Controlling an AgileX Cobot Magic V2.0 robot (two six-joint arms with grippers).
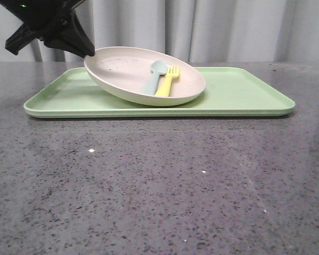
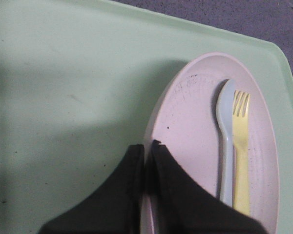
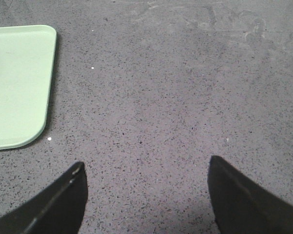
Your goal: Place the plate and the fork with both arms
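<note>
Black fingers of the left gripper [image 2: 147, 145] are pinched on the rim of the plate [image 1: 128, 74], which sits tilted, its gripped edge raised and its other side down on the green tray [image 1: 244, 93]. Inside the plate the yellow fork [image 1: 167, 82] lies just beside a pale blue spoon [image 1: 154, 76], both slid toward the low side. Off over bare grey table [image 3: 176, 87], the right gripper [image 3: 146, 200] hangs with its fingers spread wide, holding nothing.
</note>
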